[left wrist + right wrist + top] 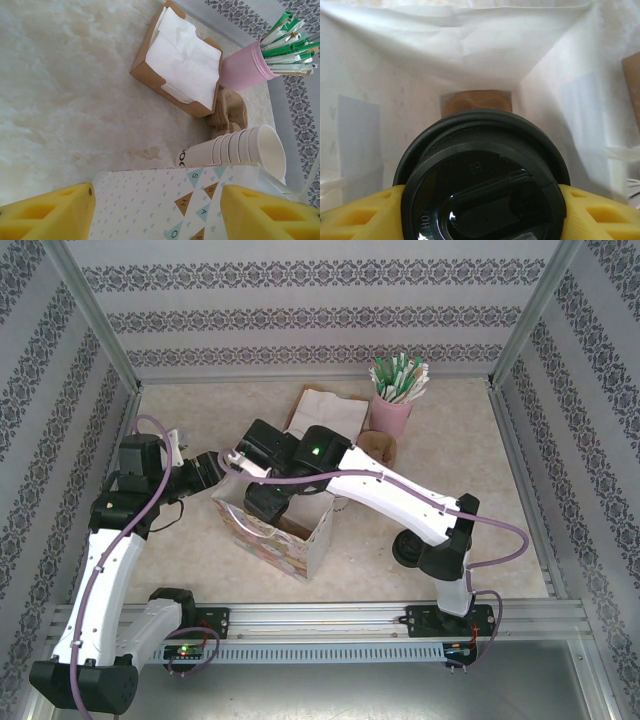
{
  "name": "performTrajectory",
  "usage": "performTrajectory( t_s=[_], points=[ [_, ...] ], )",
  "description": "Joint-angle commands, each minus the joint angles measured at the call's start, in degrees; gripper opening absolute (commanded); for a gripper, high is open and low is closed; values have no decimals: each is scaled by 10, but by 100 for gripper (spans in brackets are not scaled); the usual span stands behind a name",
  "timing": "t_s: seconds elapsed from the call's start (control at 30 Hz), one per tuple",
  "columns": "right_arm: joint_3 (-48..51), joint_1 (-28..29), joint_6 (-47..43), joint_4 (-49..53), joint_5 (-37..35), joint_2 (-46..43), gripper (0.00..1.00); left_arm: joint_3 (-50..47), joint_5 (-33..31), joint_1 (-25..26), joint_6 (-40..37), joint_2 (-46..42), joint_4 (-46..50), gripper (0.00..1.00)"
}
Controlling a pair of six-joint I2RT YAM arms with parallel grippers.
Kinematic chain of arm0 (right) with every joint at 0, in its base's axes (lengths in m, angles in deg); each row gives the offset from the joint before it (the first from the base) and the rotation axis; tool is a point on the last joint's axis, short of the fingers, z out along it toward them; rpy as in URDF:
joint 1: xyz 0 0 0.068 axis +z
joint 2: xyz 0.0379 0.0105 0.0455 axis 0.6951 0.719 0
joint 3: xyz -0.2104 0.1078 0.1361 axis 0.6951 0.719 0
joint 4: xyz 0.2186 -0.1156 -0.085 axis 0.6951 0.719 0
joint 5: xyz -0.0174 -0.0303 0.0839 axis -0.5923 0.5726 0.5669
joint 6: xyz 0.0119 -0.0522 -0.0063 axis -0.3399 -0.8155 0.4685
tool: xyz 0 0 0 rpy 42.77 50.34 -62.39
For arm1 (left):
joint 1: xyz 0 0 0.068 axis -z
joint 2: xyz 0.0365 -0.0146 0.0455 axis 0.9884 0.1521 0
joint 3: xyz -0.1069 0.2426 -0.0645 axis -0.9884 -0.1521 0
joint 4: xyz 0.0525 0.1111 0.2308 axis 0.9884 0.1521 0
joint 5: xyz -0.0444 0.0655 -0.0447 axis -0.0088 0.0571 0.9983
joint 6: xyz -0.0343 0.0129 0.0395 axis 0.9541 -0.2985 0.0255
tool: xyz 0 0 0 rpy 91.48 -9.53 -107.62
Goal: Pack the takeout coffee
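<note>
While arms (385, 490) cover the bag (290, 537) overhead, right pincer (480, 212) clasps takeout coffee (482, 165) inside it.

walls (320, 315): striped floral wallpaper | table (500, 490): cream marbled | frame (97, 320): aluminium rails

Seen from above, the table (500, 440) lies bare across the right half, save for black lids near the front, and in the upper left corner, so there is open passage there. The centre is crowded: the patterned bag (275, 535) stands under both arms. Behind it at upper centre the napkin box (325, 410), pink cup of sticks (392, 412) and brown sleeves (382, 448) sit close together. In the left wrist view, cream cups (245, 147) stand in a stack just beyond the bag's wall, at right. Inside the bag the right gripper (480, 215) and the takeout coffee (482, 175) fill most of the width — white walls stand near on both sides, and a brown cup holder shows at the bottom beyond.
</note>
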Motion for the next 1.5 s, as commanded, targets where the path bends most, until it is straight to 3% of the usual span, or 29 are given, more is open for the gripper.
performTrajectory(
  t_s=[0.0,0.57,1.03,1.47],
  points=[
    [10,5,-23,-17,3,13,54,15,12,4,-11,-9,17,68],
    [70,2,-26,-44,-6,19,51,13,5,4,-13,-7,24,68],
    [132,-4,-22,-96,-8,-1,49,-5,-95,3,-5,13,27,64],
    [146,-8,-14,-134,-8,2,49,-98,-151,-8,1,76,-34,57]
  ],
)
